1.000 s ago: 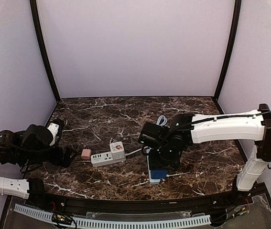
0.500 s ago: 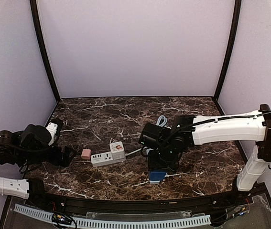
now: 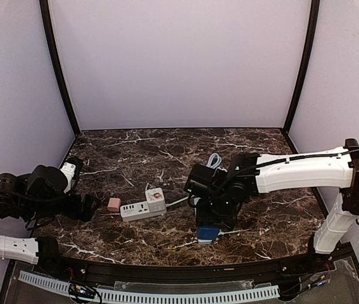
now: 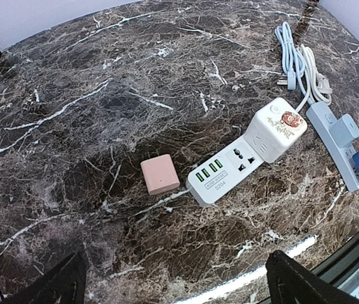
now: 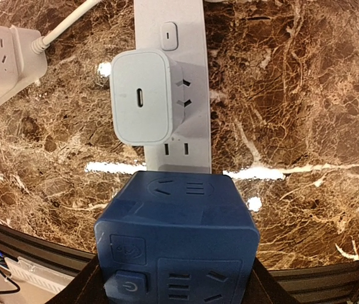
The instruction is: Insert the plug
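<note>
Our right hand (image 5: 176, 282) is closed on the blue cube plug (image 5: 176, 218), which sits over the near end of the grey strip (image 5: 190, 63), with a white charger (image 5: 142, 98) just ahead. Our left hand (image 4: 176, 285) gapes wide, holding nothing, and a pink block (image 4: 159, 177) lies ahead of it on the counter (image 4: 71, 95).

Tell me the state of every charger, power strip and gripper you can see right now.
pink charger: loose on the table, unplugged.
white power strip: universal socket and USB ports empty.
grey power strip: one charger plugged in.
USB-C charger: plugged into the grey strip, its port empty.
blue cube socket: gripped over the grey strip's near end; whether it is seated cannot be told.
left gripper: open, empty.
right gripper: shut on the blue cube socket.
</note>
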You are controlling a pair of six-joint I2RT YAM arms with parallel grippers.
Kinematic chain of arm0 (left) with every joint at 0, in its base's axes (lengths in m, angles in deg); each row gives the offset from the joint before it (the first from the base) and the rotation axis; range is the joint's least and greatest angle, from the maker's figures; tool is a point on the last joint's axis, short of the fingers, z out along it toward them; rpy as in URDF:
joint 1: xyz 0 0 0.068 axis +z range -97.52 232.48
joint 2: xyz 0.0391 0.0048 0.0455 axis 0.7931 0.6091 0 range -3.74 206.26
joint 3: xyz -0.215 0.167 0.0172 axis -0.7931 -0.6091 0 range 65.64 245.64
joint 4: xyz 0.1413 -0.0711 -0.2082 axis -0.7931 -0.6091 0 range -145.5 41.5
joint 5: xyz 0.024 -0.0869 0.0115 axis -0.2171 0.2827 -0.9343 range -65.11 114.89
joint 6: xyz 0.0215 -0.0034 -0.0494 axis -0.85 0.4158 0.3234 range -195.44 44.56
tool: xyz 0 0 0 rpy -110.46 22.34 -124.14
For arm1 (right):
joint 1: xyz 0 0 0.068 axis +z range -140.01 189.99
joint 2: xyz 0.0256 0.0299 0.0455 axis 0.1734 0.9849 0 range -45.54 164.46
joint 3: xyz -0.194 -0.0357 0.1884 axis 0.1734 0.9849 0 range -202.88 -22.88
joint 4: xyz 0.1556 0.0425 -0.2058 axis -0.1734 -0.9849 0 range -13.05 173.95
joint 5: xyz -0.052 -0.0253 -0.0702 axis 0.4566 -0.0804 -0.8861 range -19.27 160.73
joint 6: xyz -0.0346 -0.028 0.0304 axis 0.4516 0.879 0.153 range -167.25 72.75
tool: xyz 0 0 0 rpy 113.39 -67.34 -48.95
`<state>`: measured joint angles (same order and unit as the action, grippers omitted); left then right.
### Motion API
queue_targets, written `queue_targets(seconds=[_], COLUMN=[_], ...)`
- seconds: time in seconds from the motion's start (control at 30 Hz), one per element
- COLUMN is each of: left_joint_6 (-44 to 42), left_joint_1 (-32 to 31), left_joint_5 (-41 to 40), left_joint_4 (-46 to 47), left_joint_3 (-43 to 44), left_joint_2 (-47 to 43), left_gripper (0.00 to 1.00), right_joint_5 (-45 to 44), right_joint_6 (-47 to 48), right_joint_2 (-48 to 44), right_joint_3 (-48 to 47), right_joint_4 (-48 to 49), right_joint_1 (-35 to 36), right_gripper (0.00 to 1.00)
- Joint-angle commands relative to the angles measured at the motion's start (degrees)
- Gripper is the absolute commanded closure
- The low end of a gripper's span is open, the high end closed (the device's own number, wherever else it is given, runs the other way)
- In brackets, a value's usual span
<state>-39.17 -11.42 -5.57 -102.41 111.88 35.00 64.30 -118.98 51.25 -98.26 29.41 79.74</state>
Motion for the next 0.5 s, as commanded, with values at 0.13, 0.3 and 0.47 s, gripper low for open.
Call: queue_targets(seconds=[0.13, 0.3, 0.47], left_joint_6=[0.55, 0.59, 0.64], left_joint_1=[0.18, 0.13, 0.18], left_joint_5=[-0.96, -1.14, -1.26], left_joint_4=[-2.25, -2.39, -2.45], left_joint_3=[-0.27, -0.27, -0.23], left_joint_2=[-0.42, -0.51, -0.6], left_gripper=[0.0, 0.0, 0.0], right_joint_5=[-1.33, -1.14, -0.73], right_joint_6=[-0.18, 0.37, 1.13], right_joint_2=[-3.55, -3.9, -3.01], right_joint_3=[1.3, 1.0, 0.96], right_joint_4=[-0.1, 0.83, 1.66], right_joint_1=[-0.07, -0.36, -0.64], right_gripper=[1.0, 1.0, 1.0])
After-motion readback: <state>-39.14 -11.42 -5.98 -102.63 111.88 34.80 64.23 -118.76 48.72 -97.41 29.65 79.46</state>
